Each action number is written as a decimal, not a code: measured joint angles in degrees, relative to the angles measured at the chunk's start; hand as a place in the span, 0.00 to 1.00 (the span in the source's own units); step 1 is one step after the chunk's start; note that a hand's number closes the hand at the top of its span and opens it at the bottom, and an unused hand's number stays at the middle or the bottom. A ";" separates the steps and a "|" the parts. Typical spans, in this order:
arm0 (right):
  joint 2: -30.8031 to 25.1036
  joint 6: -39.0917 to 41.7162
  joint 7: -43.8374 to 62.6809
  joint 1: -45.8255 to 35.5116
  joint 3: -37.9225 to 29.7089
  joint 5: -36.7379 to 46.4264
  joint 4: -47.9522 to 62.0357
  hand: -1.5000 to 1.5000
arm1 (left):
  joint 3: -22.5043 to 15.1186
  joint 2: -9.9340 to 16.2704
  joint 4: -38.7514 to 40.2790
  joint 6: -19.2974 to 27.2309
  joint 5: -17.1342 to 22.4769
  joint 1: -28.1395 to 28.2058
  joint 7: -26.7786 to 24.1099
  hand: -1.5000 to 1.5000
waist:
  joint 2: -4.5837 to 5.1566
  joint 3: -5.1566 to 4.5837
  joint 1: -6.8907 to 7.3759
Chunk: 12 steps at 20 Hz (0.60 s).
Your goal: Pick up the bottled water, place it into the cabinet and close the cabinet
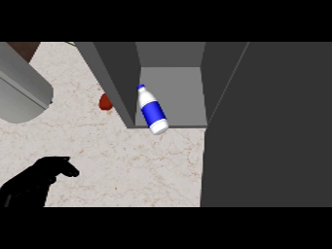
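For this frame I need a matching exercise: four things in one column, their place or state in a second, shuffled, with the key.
Things
1. bottled water
2. red object
3. left robot hand
4. cabinet door

Place or state
A. black, at the view's lower left over the counter, holding nothing
B. swung open, dark panel filling the right of the view
C. lying tilted at the front edge of the cabinet opening, cap pointing inward
D. on the counter left of the cabinet, partly hidden by its side wall

Pairs: 1-C, 2-D, 3-A, 4-B

Probably a kitchen: marbled counter (139, 160), grey open cabinet (172, 92)
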 measured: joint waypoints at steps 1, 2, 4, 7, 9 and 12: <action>-0.03 0.18 0.18 -0.11 0.96 0.15 -0.07 1.00 | 1.25 0.71 -0.36 -0.51 0.77 0.44 -0.16 0.00 | -0.03 -0.02 0.01; -0.08 0.23 0.37 -0.21 1.72 0.30 -0.14 1.00 | 2.27 1.53 -1.01 -1.06 1.45 1.11 -0.19 0.00 | -0.09 -0.05 0.06; -0.44 0.42 1.06 -0.52 3.64 0.62 -0.24 1.00 | 4.59 2.90 -1.71 -1.89 2.94 2.42 -0.31 0.00 | -0.17 -0.10 0.25; -1.29 0.80 2.00 -2.03 6.08 1.13 -0.35 1.00 | 7.10 4.75 -2.26 -3.60 4.71 4.13 -0.43 0.00 | -0.30 -0.22 0.48; -1.79 0.72 2.81 -3.44 7.87 1.50 -0.39 1.00 | 8.52 5.71 -2.86 -4.58 5.78 5.28 -0.56 0.00 | -0.43 -0.31 0.79; -2.53 0.05 4.10 -5.81 10.36 2.02 -0.44 1.00 | 10.45 6.90 -3.59 -6.06 7.40 7.07 -0.79 0.00 | -0.58 -0.44 1.19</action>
